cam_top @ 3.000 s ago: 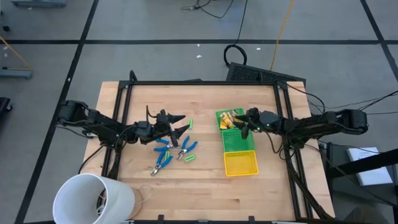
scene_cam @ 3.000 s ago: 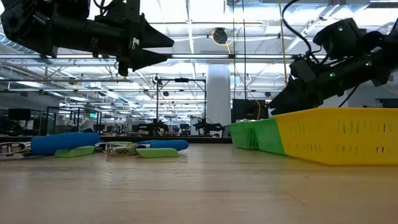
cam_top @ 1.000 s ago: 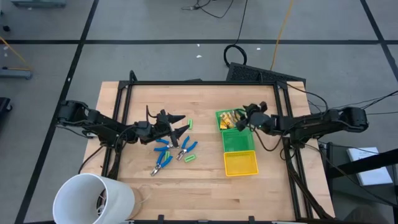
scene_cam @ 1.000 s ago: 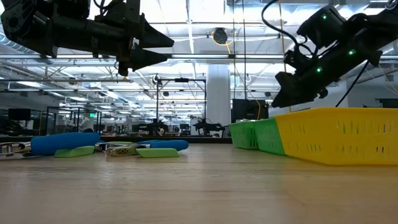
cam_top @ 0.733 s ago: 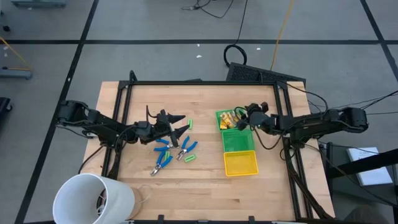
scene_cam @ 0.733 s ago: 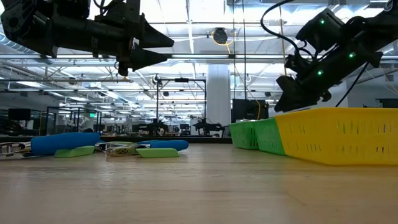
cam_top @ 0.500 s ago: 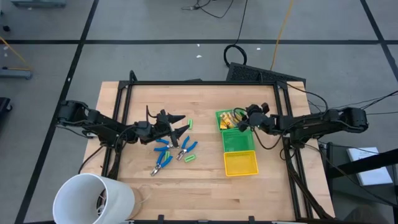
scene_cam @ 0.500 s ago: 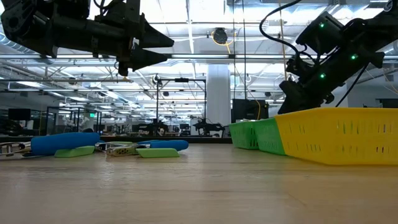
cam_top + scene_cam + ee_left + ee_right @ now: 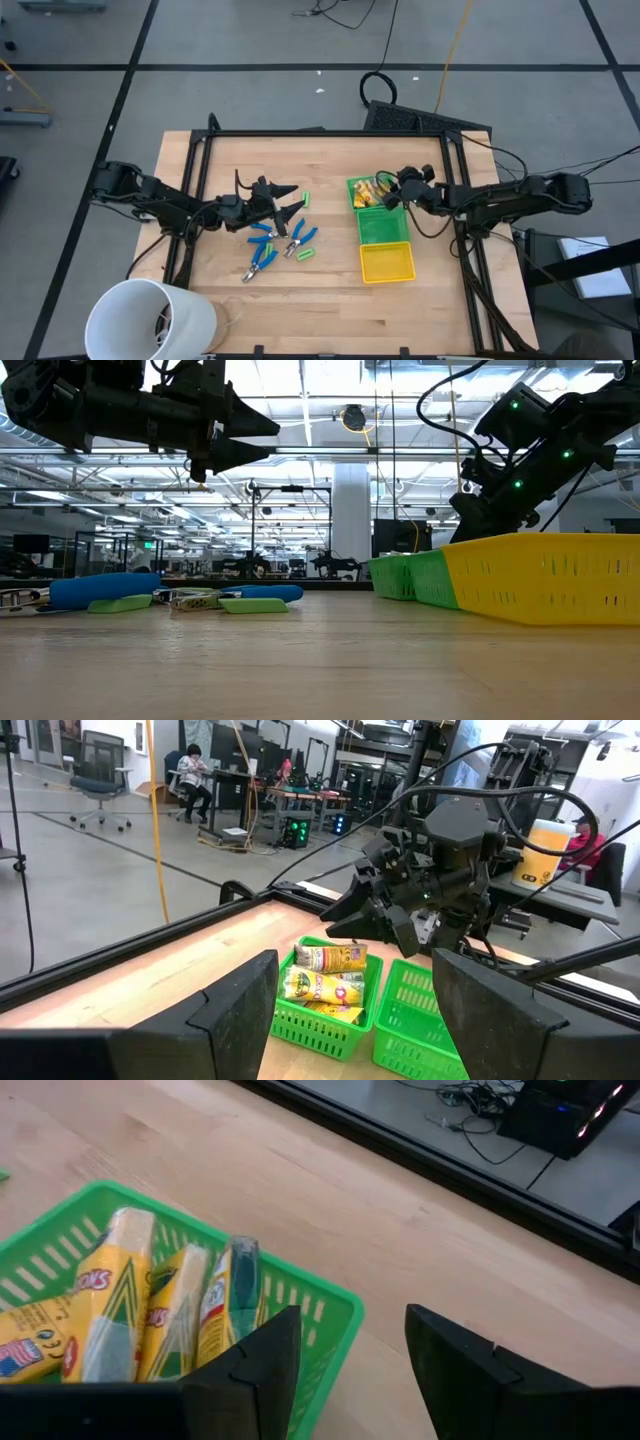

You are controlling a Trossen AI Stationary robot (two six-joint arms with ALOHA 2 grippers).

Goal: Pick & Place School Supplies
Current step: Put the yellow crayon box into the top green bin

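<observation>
Blue-handled pliers [image 9: 265, 237] and short bright-green pieces [image 9: 304, 254] lie flat on the wood, left of centre; the low view shows them too [image 9: 105, 590]. Yellow-tan wrapped blocks [image 9: 150, 1320] lie inside the far green bin [image 9: 368, 192]. My left gripper [image 9: 292, 199] hovers open above the pliers, well off the table [image 9: 272, 440]. My right gripper [image 9: 388, 197] is open and empty, slanting down over the far green bin's right side [image 9: 350, 1320]. The left wrist view shows the bin with the blocks [image 9: 325, 982] and my right gripper [image 9: 350, 915] above it.
An empty middle green bin [image 9: 384, 228] and a yellow bin [image 9: 387, 264] stand in a row near the far green bin. A large white cup [image 9: 150, 318] stands at the near left corner. A black frame rims the table [image 9: 320, 133]. Bare wood lies between pliers and bins.
My right gripper has drawn back a little toward the table's right edge at the same height over the far green bin, staying open. My left arm and the items on the table have kept still.
</observation>
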